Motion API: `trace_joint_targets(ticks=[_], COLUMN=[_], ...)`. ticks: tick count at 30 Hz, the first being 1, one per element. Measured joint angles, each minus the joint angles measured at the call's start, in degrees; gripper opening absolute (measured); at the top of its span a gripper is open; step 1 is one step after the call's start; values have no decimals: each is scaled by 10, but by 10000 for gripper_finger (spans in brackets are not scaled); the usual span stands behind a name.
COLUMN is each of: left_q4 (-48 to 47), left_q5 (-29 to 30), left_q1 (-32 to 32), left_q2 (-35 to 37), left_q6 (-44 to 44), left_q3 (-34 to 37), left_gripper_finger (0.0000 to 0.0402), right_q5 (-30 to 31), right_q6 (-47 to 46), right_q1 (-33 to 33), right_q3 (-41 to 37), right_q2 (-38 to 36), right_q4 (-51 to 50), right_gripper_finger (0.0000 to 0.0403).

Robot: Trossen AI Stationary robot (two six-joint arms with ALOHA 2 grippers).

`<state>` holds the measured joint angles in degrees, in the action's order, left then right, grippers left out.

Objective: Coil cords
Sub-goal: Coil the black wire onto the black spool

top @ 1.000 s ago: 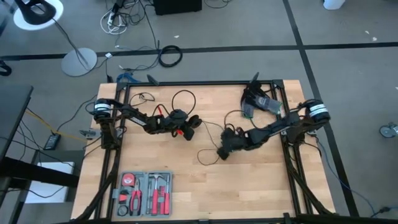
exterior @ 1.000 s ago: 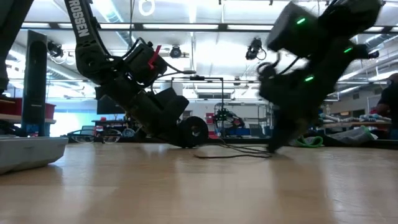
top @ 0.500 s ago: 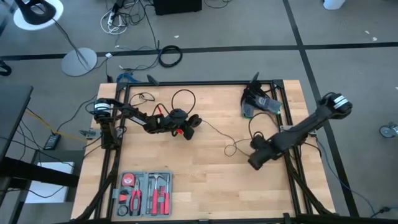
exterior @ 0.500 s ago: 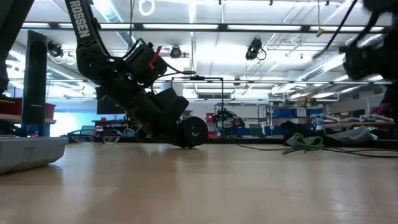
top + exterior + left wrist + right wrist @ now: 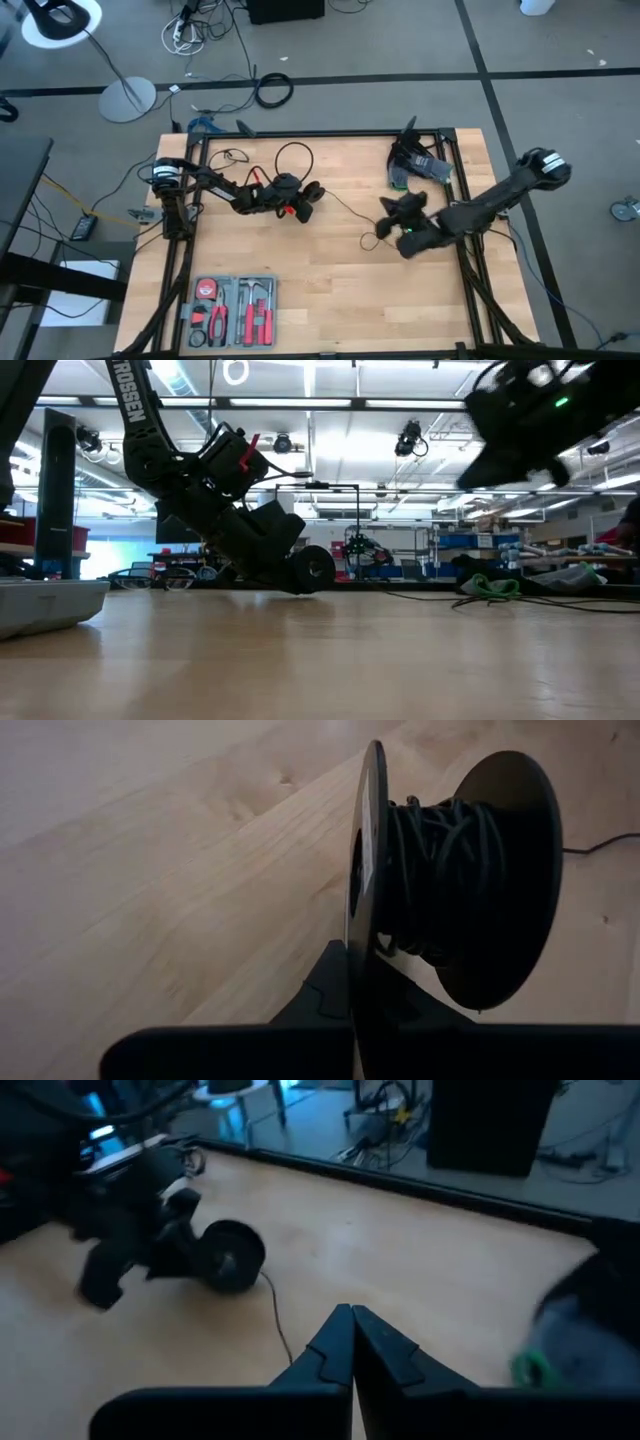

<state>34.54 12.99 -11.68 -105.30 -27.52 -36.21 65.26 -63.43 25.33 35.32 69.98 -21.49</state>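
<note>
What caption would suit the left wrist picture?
Left gripper shut on the rim of a spool wound with thin black cord.

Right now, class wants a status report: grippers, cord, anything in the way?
Left gripper shut on spool. Right gripper shut on nothing, lifted off table. Cord trails across table; path unobstructed.

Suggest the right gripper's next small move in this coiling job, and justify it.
Probably open and go down to grip the cord for another wrap. The left gripper is shut on the spool, already partly wound; the right gripper is shut on nothing, and the cord trails loose across the table to the spool.
</note>
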Motion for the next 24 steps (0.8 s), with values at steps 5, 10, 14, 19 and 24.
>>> trace_joint_targets(ticks=[5, 10, 14, 19, 24], left_q4=[1, 8, 9, 10, 23], left_q5=[0, 0, 0, 0, -1], left_q1=[0, 0, 0, 0, 0], left_q2=[0, 0, 0, 0, 1], left_q6=[0, 1, 1, -1, 1], left_q3=[0, 0, 0, -1, -1], left_gripper_finger=[0, 0, 0, 0, 0], right_q5=[-129, -478, -649, -660, -637], right_q6=[179, 349, 402, 397, 406], right_q1=[-114, -255, -361, -423, -419], right_q3=[-22, -29, -29, -30, -29], right_q2=[87, 168, 212, 226, 236], right_q4=[249, 476, 590, 569, 568], right_gripper_finger=[2, 1, 2, 3, 6])
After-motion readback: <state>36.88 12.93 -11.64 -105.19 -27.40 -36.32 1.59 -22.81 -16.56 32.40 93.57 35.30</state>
